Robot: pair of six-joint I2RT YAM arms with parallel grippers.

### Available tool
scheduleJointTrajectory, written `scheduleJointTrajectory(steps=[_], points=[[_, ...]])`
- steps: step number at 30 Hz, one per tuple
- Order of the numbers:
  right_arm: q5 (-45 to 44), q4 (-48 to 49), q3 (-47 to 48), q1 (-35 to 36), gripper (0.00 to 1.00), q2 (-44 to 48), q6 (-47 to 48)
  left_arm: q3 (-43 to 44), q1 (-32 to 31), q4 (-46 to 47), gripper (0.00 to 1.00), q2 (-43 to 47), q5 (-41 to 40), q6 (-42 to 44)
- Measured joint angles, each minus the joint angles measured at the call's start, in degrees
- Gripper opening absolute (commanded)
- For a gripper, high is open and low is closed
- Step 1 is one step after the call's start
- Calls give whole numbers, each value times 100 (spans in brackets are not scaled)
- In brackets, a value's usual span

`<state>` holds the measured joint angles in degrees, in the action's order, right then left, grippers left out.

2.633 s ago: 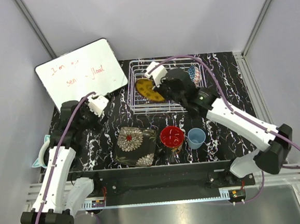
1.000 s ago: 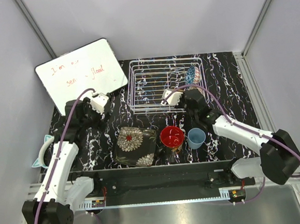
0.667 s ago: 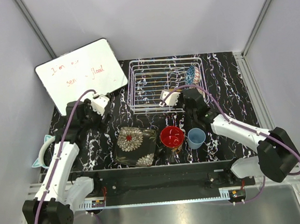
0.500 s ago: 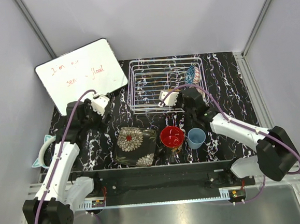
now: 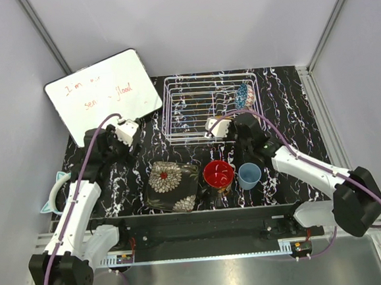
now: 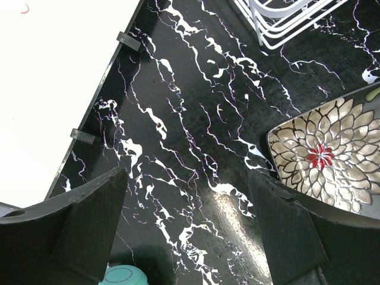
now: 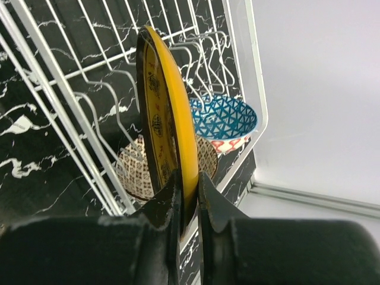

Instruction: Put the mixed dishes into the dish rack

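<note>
My right gripper (image 7: 189,178) is shut on the rim of the yellow-and-dark plate (image 7: 169,119), which it holds upright on edge among the wires of the white dish rack (image 7: 71,95). The blue patterned bowl (image 7: 225,116) and a brown patterned dish (image 7: 130,172) sit in the rack behind the plate. In the top view the right gripper (image 5: 232,117) is at the right front part of the rack (image 5: 175,111). The floral dish (image 5: 172,183), red bowl (image 5: 218,173) and pale blue cup (image 5: 249,175) stand on the table. My left gripper (image 5: 112,150) is open and empty.
A white writing board (image 5: 104,93) leans at the back left. Teal headphones (image 5: 53,196) lie at the table's left edge and show in the left wrist view (image 6: 122,276). The floral dish (image 6: 323,157) lies right of the left gripper (image 6: 187,202).
The right gripper carried the plate from over the rack's left side to its right front part and turned it on edge. It is still moving. The left arm stayed put.
</note>
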<state>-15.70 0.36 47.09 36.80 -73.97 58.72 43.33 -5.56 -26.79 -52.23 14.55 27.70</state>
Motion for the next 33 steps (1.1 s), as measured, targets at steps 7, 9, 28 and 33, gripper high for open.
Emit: scheduleJointTrajectory(steps=[7, 9, 28, 33], points=[[-168, 2, -435, 0, 0, 444, 94, -59, 0, 81, 89, -2, 2, -59], [-184, 48, -503, 0, 0, 490, 131, -74, 0, 74, 89, -4, 0, -63], [-623, 1069, -758, 44, 0, 278, 1231, -74, 0, 190, 89, -278, 0, -107], [-684, 1268, -708, 44, 0, 22, 1620, -74, 0, 216, 89, -289, -4, -105]])
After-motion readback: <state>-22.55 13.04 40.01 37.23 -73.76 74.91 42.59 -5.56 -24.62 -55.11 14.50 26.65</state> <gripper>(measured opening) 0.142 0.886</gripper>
